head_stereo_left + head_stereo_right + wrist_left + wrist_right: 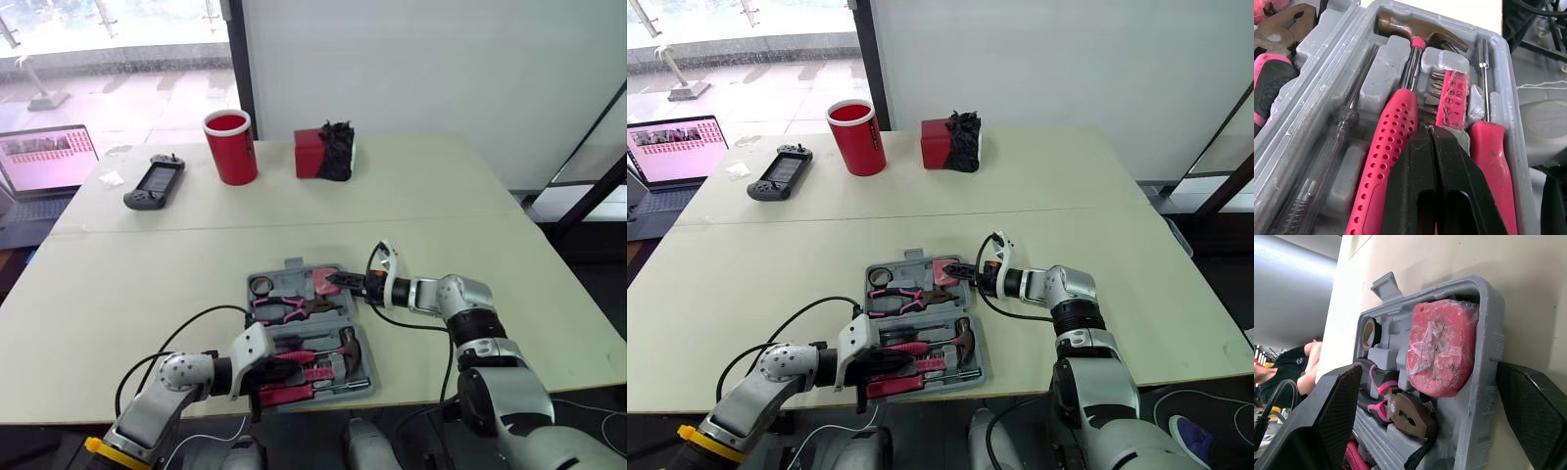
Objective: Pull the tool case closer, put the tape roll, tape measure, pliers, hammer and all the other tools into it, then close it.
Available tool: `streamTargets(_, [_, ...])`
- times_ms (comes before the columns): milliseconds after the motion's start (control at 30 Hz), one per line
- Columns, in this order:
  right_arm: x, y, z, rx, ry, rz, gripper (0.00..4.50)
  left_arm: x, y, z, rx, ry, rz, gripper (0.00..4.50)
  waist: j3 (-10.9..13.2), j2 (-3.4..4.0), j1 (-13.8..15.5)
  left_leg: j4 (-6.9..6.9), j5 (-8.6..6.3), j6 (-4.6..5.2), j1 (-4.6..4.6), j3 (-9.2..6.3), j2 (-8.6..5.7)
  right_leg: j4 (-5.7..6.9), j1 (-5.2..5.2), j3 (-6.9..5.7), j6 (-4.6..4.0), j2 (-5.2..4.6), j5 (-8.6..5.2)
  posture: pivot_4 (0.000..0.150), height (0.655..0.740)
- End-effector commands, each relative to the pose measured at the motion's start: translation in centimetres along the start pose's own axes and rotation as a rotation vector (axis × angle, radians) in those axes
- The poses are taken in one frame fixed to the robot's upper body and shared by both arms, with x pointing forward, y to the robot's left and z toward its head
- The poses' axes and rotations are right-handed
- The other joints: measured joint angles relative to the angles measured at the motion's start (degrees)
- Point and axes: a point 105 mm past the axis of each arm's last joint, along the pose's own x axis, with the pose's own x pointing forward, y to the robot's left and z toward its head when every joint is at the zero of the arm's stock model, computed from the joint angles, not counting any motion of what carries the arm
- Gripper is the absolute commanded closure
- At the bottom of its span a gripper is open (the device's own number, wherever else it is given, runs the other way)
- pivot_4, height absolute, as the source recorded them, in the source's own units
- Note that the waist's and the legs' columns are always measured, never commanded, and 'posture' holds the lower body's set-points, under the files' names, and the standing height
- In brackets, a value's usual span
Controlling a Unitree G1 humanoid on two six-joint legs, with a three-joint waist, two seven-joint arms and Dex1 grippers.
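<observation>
The grey tool case [292,264] lies open near the table's front edge. It holds a tape roll [261,285], a pink tape measure [321,282], pink-handled pliers [289,308], a hammer [345,342] and screwdrivers. My right gripper [341,282] is open at the case's far right corner. Its fingers straddle the case wall [1484,396], beside the tape measure [1442,347]. My left gripper [277,377] hangs low over the front of the case. It is shut with nothing in it, just above the hammer's pink handle [1386,161] and the bit holder [1452,93].
At the back of the table stand a red cup [230,147], a red box with a black cloth [325,152] and a game controller [155,183]. A laptop [44,162] sits at the far left. Black cables trail from both wrists. A person [1298,362] is near the table.
</observation>
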Motion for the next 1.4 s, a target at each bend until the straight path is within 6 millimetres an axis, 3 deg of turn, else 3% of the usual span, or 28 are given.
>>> streamTargets(33, [0.3, 1.4, 0.7, -0.001, -0.017, 0.078, 0.07, 0.6, -1.5, -0.9, -0.049, 0.023, -0.05, 4.5, 0.0, 0.0, 0.02, 0.0, 0.0, 0.0, -0.01, 0.0, 0.0, 0.0, -0.01, 0.0, 0.0, 0.0, 0.0, 0.15, 0.74])
streamTargets(433, [-0.8, 2.9, 2.4, -0.057, -0.089, 0.185, 0.07, 0.5, -1.8, 0.2, -0.056, 0.012, -0.053, 4.5, 0.03, 0.04, 0.26, -0.18, 0.0, 0.0, -0.12, 0.0, -0.01, -0.03, -0.16, 0.0, 0.14, -0.01, 0.0, 0.15, 0.74])
streamTargets(733, [-1.6, 5.3, 2.2, -0.189, -0.077, 0.321, 0.07, 0.9, -2.4, 1.3, -0.059, 0.003, -0.052, 4.5, 0.07, 0.07, 0.22, -0.19, 0.0, 0.0, -0.15, 0.0, -0.02, -0.04, -0.19, 0.0, 0.15, -0.02, 0.0, 0.15, 0.74])
streamTargets(1133, [-2.7, 6.5, 2.2, -0.258, -0.077, 0.396, 0.07, 1.4, -2.6, 1.9, -0.073, -0.013, -0.007, 4.5, 0.08, 0.06, 0.3, -0.18, 0.0, 0.0, -0.16, 0.0, -0.02, -0.03, -0.21, 0.0, 0.08, -0.02, -0.03, 0.15, 0.74])
streamTargets(1300, [-2.9, 6.7, 1.9, -0.276, -0.066, 0.407, 0.07, 0.9, -2.1, 2.3, -0.07, -0.038, 0.077, 4.5, 0.09, 0.05, 0.36, -0.18, 0.0, 0.0, -0.16, 0.0, -0.02, -0.03, -0.22, 0.0, 0.07, -0.02, -0.03, 0.15, 0.74])
streamTargets(1400, [-3.1, 6.8, 1.9, -0.286, -0.06, 0.412, 0.07, -0.5, -1.2, 2.8, -0.082, -0.063, 0.147, 4.5, 0.1, 0.03, 0.37, -0.18, 0.0, 0.0, -0.16, 0.0, -0.01, -0.04, -0.22, 0.01, 0.05, -0.02, -0.03, 0.15, 0.74])
